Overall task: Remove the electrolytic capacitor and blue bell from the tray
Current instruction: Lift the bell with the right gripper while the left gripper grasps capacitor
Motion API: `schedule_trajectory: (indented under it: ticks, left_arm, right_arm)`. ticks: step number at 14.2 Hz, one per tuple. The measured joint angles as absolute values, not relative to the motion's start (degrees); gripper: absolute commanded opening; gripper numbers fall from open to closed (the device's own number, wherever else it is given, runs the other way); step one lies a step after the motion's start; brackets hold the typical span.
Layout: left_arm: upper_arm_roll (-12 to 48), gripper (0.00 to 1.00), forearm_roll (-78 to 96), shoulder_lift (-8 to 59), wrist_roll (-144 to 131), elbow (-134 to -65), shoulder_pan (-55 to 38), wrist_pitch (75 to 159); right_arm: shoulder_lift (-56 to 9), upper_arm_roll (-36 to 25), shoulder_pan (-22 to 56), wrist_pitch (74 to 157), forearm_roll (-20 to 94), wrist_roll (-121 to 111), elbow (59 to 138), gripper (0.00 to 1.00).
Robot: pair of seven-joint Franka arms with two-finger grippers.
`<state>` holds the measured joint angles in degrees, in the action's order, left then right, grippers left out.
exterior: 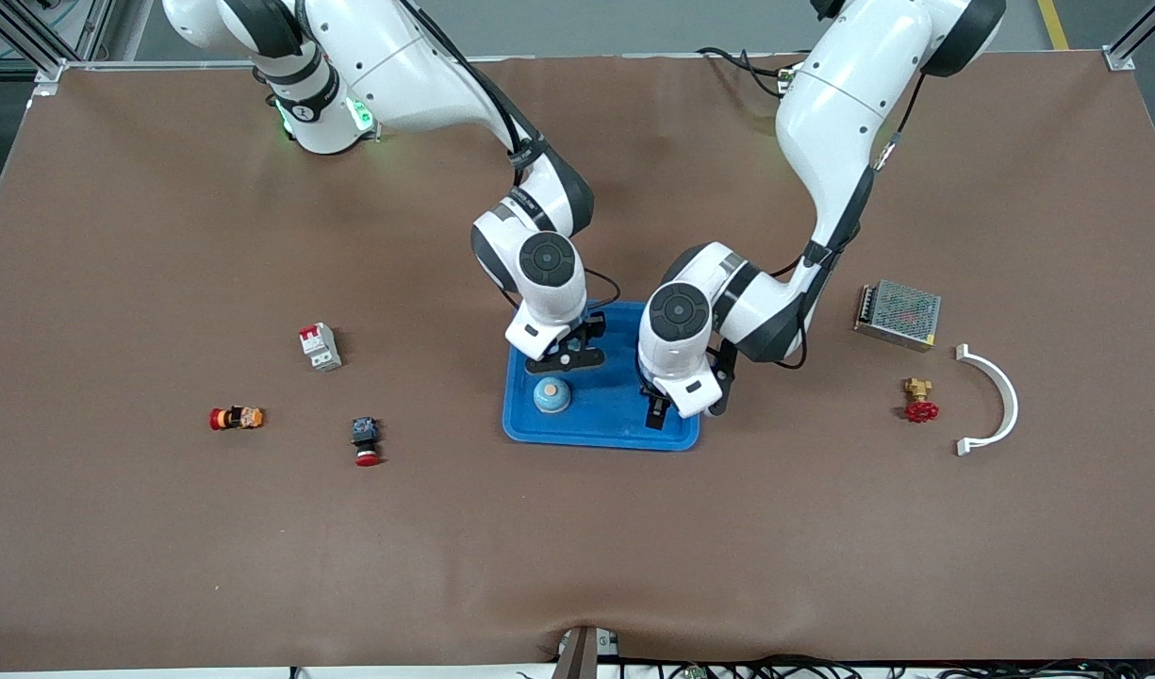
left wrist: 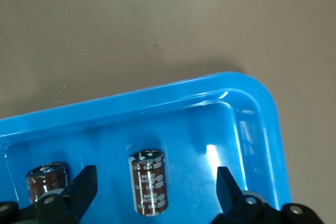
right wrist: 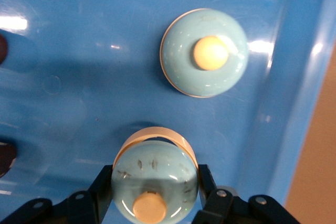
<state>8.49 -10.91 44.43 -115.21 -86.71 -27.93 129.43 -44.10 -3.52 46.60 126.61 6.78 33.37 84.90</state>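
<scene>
Over the tray (exterior: 596, 429) at mid-table, right gripper (right wrist: 152, 203) clamps a bell (right wrist: 154, 182) — another bell (exterior: 551, 395) beneath; left gripper (left wrist: 155, 182) gapes wide around a lying capacitor (left wrist: 148, 182), not touching.

Bell (exterior: 551, 395) and capacitor (left wrist: 148, 182) in tray (exterior: 603, 429).

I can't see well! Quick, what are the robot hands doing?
Left gripper: open over the blue tray.
Right gripper: shut on a bell.

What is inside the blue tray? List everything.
The blue tray holds a capacitor inside the open left gripper, a second capacitor beside it, a free bell, and a second bell gripped by the right gripper. The arms hide part of its floor.
</scene>
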Motion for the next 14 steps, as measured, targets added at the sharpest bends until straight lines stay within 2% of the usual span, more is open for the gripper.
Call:
schedule_trajectory:
  ticks: [5, 10, 14]
  left_arm:
    - [8.5, 1.00, -11.1, 44.4, -117.0, -87.1, -28.9, 129.4]
    - [8.5, 1.00, -12.6, 44.5, -118.7, -87.3, -29.3, 129.4]
    - [8.5, 1.00, -13.6, 44.8, -118.8, -87.6, -29.3, 129.4]
  right_arm:
    - [-37.8, -4.0, 42.2, 111.0, 7.6, 29.8, 78.8, 0.46]
    - [-30.3, -4.3, 32.4, 98.4, 9.3, 13.8, 77.7, 0.46]
    - [-27.7, -4.5, 24.7, 88.9, 9.3, 1.4, 75.7, 0.46]
